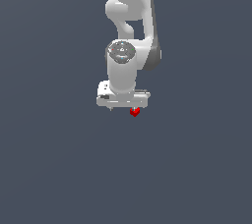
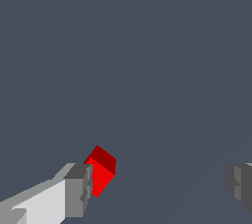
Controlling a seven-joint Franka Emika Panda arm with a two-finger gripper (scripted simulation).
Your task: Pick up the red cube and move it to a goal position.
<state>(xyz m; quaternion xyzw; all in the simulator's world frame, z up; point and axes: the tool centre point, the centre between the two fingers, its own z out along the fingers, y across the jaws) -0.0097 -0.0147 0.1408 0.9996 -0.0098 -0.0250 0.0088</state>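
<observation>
The gripper [image 2: 157,188] stands wide open, its two grey fingers [image 2: 78,188] far apart in the wrist view, and the red cube [image 2: 101,171] sits turned corner-on just beside one finger, at that side of the gap rather than centred in it; I cannot tell whether the finger actually touches it. In the exterior view the red cube [image 1: 134,112] shows just below the gripper [image 1: 123,104], towards that view's right end of the hand. By my reading nothing is grasped yet: centring over the cube, closing, lifting and carrying to the goal, which no picture shows, all remain
</observation>
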